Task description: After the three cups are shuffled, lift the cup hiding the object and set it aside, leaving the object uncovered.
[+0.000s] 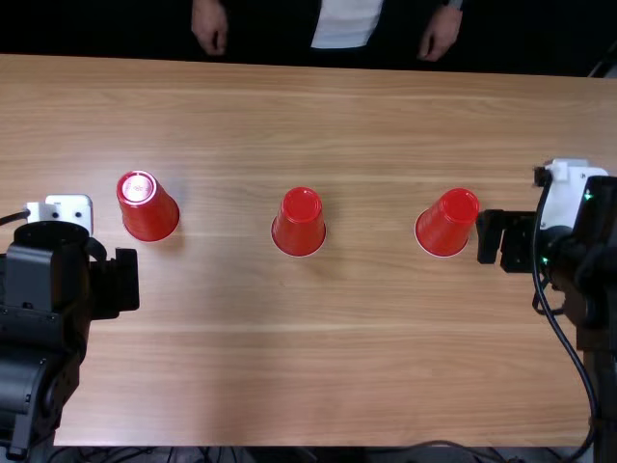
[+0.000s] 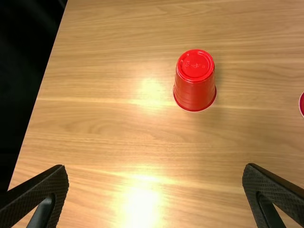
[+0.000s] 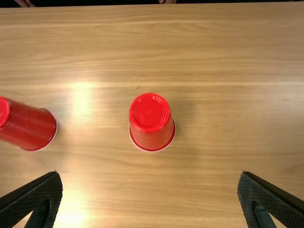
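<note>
Three red cups stand upside down in a row across the table: the left cup [image 1: 147, 206], the middle cup [image 1: 299, 223] and the right cup [image 1: 448, 223]. No hidden object is visible. My left gripper [image 1: 123, 281] sits near the table's left edge, a little nearer than the left cup [image 2: 194, 80], open with nothing between its fingers [image 2: 40, 194]. My right gripper [image 1: 494, 239] is just right of the right cup [image 3: 152, 122], also open and holding nothing. The middle cup [image 3: 26, 124] lies at the left edge of the right wrist view.
The wooden table [image 1: 308, 125] is bare beyond and in front of the cups. Its left edge [image 2: 45, 85] runs close to my left gripper. A sliver of the middle cup [image 2: 301, 104] shows at the edge of the left wrist view.
</note>
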`<state>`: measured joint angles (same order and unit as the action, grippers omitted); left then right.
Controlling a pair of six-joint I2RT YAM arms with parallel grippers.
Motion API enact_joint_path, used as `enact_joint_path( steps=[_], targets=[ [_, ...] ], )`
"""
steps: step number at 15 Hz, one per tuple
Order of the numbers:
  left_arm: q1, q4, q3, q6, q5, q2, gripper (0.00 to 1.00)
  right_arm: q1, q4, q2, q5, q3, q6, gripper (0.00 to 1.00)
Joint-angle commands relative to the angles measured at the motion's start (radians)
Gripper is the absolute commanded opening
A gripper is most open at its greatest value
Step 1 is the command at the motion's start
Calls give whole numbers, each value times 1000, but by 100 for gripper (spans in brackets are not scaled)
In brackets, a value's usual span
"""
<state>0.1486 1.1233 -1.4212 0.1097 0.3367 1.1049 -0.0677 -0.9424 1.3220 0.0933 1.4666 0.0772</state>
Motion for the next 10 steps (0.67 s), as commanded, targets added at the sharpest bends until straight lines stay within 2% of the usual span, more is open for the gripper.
enact_joint_path(
  steps=[1,4,6,10],
  targets=[
    [-12,0,-39,17,2,1,100,8,28,45,1,35,4,100],
    [-14,5,-39,17,0,-4,100,39,54,131,1,35,-4,100],
    [-14,9,-38,17,-13,-7,100,43,56,180,1,35,-7,100],
    [-12,9,-31,21,-15,-7,100,43,56,276,1,35,-11,100]
  ],
)
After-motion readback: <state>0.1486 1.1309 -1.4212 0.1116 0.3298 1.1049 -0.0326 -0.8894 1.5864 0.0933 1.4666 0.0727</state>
